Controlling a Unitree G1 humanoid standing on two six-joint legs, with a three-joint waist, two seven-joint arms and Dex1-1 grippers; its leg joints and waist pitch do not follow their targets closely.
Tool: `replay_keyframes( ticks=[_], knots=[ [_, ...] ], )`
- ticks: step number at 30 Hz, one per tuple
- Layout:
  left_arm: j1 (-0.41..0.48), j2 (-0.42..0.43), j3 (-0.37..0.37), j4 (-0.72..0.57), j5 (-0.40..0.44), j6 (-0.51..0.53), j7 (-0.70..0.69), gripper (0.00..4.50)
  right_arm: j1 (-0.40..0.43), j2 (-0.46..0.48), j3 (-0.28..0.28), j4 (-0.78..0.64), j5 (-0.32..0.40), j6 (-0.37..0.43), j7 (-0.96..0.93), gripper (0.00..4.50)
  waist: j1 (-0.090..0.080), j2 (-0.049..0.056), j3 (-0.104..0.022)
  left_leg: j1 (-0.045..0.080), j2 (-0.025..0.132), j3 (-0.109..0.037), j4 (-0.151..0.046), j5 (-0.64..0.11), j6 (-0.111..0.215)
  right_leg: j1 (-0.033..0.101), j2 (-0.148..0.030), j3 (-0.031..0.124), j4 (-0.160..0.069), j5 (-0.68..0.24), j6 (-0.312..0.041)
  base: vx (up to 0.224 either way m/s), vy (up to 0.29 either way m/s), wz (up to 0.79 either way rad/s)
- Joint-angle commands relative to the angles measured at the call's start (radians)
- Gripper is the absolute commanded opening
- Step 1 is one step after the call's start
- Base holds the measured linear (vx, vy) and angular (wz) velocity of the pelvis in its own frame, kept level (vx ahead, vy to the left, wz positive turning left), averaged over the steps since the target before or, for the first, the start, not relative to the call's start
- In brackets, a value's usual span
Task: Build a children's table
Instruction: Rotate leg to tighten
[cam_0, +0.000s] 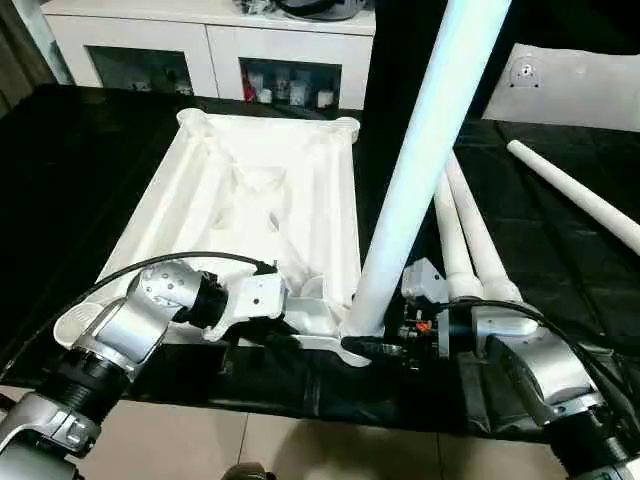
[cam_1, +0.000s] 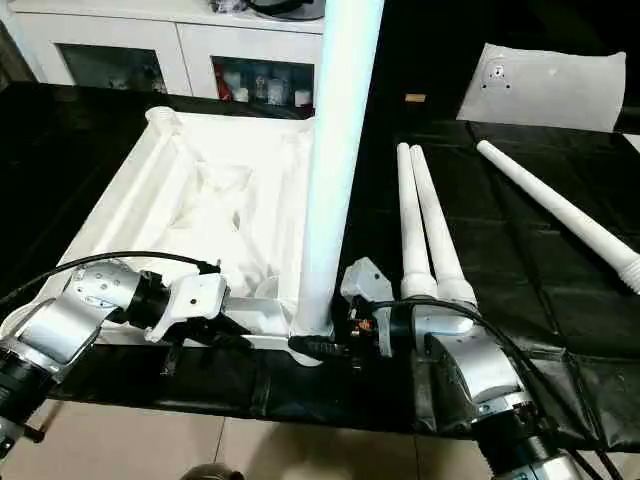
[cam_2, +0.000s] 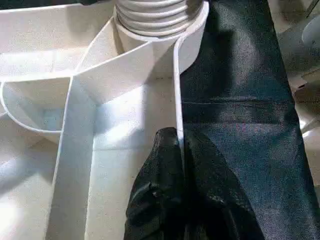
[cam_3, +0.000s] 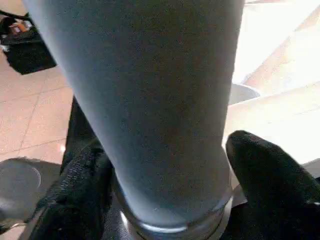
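The children's table top (cam_0: 250, 190) lies upside down on the black work table, ribbed underside up. One white leg (cam_0: 420, 160) stands upright in its near right corner socket (cam_0: 355, 330). My right gripper (cam_0: 365, 345) reaches in from the right at the foot of this leg. In the right wrist view its two black fingers (cam_3: 85, 195) sit against either side of the leg (cam_3: 160, 100). My left gripper (cam_0: 300, 318) is shut on the top's thin near rim (cam_2: 177, 90), just left of that socket.
Two loose legs (cam_0: 465, 235) lie side by side right of the top, and a third (cam_0: 580, 195) lies farther right. A white sheet (cam_0: 570, 85) rests at the back right. A white cabinet (cam_0: 210, 50) stands behind. The table's front edge drops to tiled floor (cam_0: 300, 445).
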Motion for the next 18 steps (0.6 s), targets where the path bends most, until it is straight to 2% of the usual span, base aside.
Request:
replay_keyframes(
  ticks=[1, 7, 12, 14, 15, 17, 18],
  knots=[
    [0.007, 0.013, -0.046, 0.006, 0.034, -0.019, -0.044, 0.0, -0.015, -0.01, 0.015, 0.006, 0.017, 0.016, 0.023, 3.28, 0.001, -0.006, -0.059, 0.0, 0.084, -0.02, -0.064, -0.034, 0.088, 0.055, -0.107, 0.06, -0.055, 0.028, -0.245, 0.0, 0.0, 0.0],
    [0.006, 0.012, -0.045, 0.02, 0.038, -0.027, -0.041, 0.0, -0.023, -0.01, 0.025, 0.026, 0.015, 0.018, 0.044, 2.86, 0.001, -0.006, -0.059, 0.0, 0.083, -0.018, -0.063, -0.034, 0.085, 0.053, -0.107, 0.059, -0.056, 0.008, -0.244, 0.0, 0.0, 0.0],
    [0.016, 0.008, -0.031, 0.025, 0.033, -0.018, -0.019, 0.0, -0.018, 0.003, 0.024, 0.035, 0.009, 0.022, 0.044, 2.8, 0.002, -0.007, -0.06, 0.001, 0.083, -0.018, -0.063, -0.042, 0.073, 0.053, -0.106, 0.06, -0.056, -0.001, -0.24, 0.0, 0.0, 0.0],
    [0.038, -0.001, 0.0, 0.012, 0.009, 0.022, 0.014, 0.0, -0.006, 0.031, 0.015, 0.04, 0.013, 0.032, 0.002, 2.79, 0.0, -0.006, -0.059, 0.0, 0.083, -0.018, -0.064, -0.046, 0.071, 0.052, -0.106, 0.059, -0.056, -0.003, -0.243, 0.0, 0.0, 0.0],
    [0.041, -0.002, 0.005, 0.009, 0.005, 0.028, 0.019, 0.0, -0.005, 0.035, 0.015, 0.041, 0.013, 0.032, -0.006, 2.79, 0.0, -0.002, -0.059, 0.001, 0.083, -0.018, -0.063, -0.051, 0.068, 0.052, -0.106, 0.059, -0.056, -0.007, -0.243, 0.0, 0.0, 0.0],
    [0.072, -0.016, 0.048, -0.021, -0.018, 0.084, 0.082, 0.0, 0.002, 0.086, 0.007, 0.056, 0.004, 0.035, -0.09, 2.78, -0.003, -0.004, -0.054, 0.0, 0.083, -0.019, -0.069, -0.089, 0.051, 0.05, -0.107, 0.06, -0.064, -0.067, -0.236, 0.0, 0.0, 0.0],
    [0.087, -0.026, 0.069, -0.039, -0.026, 0.124, 0.12, 0.0, 0.003, 0.115, 0.003, 0.072, -0.008, 0.031, -0.14, 2.78, -0.006, 0.0, -0.051, 0.003, 0.085, -0.02, -0.072, -0.125, 0.035, 0.048, -0.11, 0.061, -0.07, -0.135, -0.23, 0.0, 0.0, 0.0]
  ],
)
